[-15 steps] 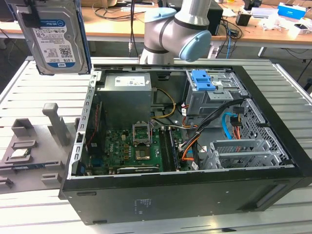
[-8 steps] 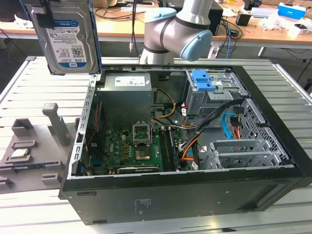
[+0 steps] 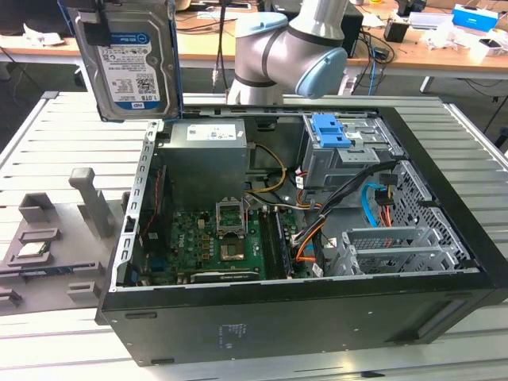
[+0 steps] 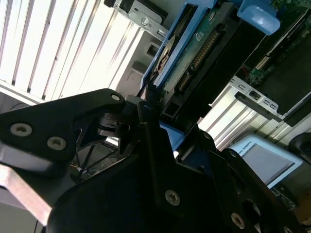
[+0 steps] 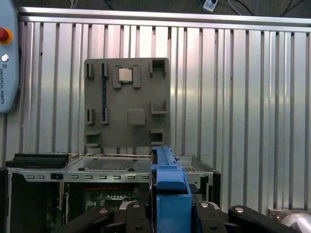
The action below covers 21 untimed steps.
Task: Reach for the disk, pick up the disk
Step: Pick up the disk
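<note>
Disk in claw — top cropped

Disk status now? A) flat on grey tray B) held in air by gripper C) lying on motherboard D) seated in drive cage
B: the exterior view shows the disk up above the open PC case, and in the first wrist view the gripper clamps its blue bracket.

The disk bears a blue-and-white barcode label; its print seems illegible.
</note>
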### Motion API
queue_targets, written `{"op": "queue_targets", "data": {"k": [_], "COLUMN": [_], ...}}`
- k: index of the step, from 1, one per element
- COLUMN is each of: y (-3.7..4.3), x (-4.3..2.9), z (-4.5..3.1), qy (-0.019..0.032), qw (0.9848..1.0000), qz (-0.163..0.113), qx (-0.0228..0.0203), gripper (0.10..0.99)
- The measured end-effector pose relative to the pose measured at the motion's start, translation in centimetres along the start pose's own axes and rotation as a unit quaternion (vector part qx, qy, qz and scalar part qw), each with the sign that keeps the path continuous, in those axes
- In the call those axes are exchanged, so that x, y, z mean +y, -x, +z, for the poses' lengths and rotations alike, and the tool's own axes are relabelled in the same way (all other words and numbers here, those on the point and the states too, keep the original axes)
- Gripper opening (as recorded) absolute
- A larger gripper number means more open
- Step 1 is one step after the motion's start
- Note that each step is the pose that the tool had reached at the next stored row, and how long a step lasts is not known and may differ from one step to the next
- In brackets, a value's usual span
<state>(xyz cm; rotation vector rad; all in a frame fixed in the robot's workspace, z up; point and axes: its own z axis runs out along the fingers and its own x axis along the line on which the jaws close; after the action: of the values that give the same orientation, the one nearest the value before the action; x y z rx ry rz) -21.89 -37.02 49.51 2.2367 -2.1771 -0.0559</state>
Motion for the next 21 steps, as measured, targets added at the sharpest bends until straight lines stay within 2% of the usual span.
{"op": "queue_targets", "data": {"k": [6,9,13,21], "y": [0.0,0.0,-0.01,-0.02], "x": [-1.58,-2.96,-4.38,-6.44], "z": [-0.06,-0.12,-0.17,-0.25], "qy": [0.0,0.0001,0.0001,0.0002], "qw": [1.0,1.0,1.0,1.0], "qz": [0.0,0.0,0.0,0.0], "qx": [0.0,0.0,0.0,0.0], "gripper": [0.369,0.369,0.369,0.369]}}
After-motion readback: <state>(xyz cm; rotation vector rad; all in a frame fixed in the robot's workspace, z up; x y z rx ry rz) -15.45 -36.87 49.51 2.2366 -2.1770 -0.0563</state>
